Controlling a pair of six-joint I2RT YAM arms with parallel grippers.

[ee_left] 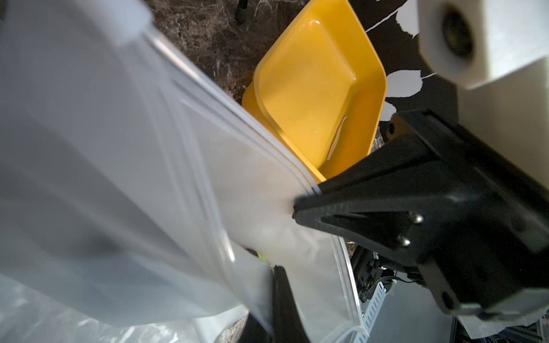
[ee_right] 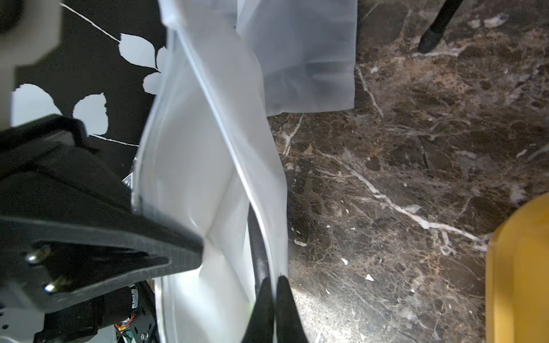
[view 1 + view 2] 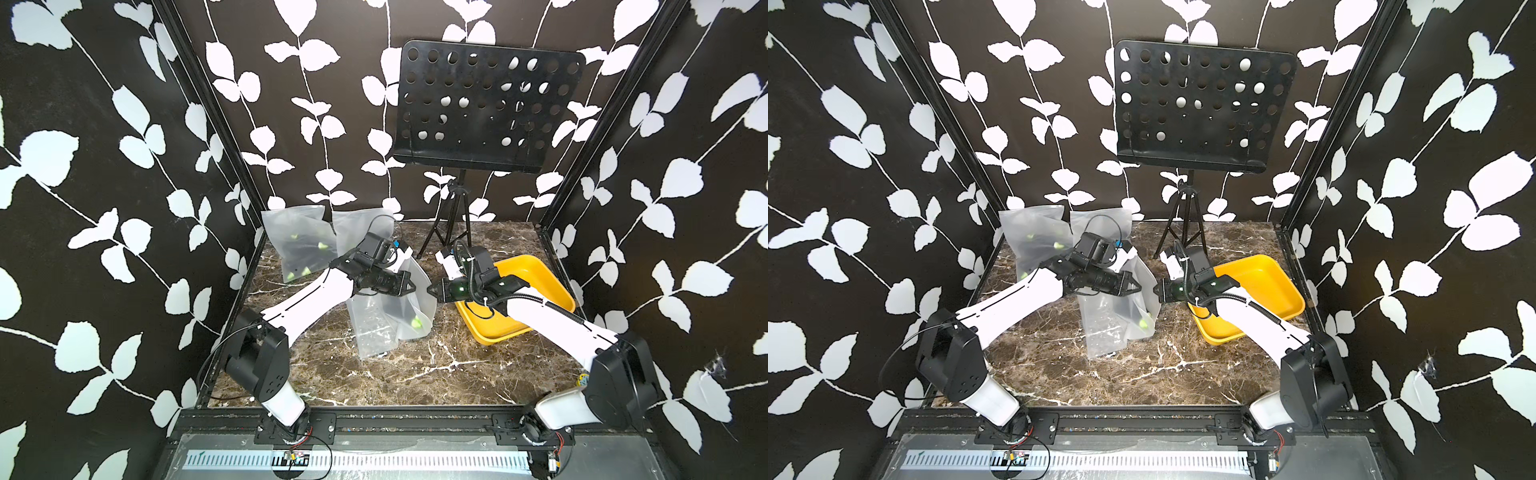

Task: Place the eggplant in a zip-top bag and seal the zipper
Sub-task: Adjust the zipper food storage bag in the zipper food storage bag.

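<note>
Advise holding the zip-top bag rim taut between the two pinches, then running along the zipper track end to end with both strips squarely mated; mouth judged partly agape. Found left gripper and right gripper each clamped on that rim, tips almost facing, forearms reaching in low from either side. Noted eggplant already inside, low in the bag.

Frosted zip-top bag held upright, crumpled; dark eggplant, green cap, inside near bottom corner.
</note>
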